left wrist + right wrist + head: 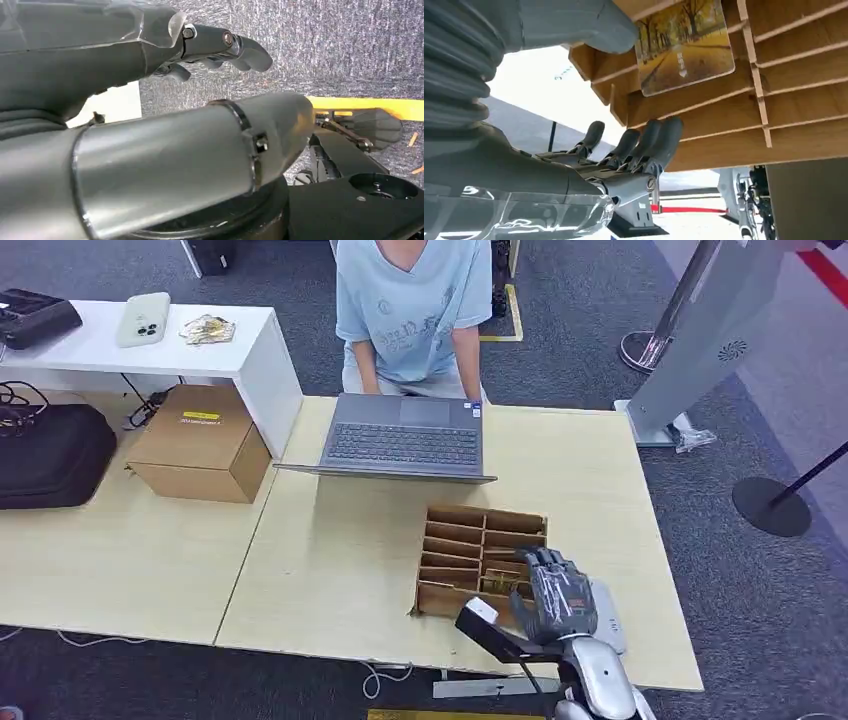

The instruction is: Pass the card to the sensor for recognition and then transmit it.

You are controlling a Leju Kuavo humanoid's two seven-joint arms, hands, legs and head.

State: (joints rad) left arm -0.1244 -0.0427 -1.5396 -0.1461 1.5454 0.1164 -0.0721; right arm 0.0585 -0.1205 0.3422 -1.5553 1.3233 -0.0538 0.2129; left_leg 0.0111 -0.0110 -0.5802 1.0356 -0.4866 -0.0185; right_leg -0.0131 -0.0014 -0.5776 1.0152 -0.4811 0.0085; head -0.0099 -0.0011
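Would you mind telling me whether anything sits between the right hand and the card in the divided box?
Nothing visible does. In the right wrist view the card stands in a slot of the wooden box, its face exposed beyond the slat edges. The right hand hovers over that box with fingers spread, and the gap between thumb and fingers holds no object.

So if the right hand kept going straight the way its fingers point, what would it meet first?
Most likely the wooden divider box: the right hand hovers at its near corner, fingers aimed at the slotted compartments, with the autumn-picture card standing in a slot just beyond. Depth is unclear, so whether wood or card comes first is uncertain.
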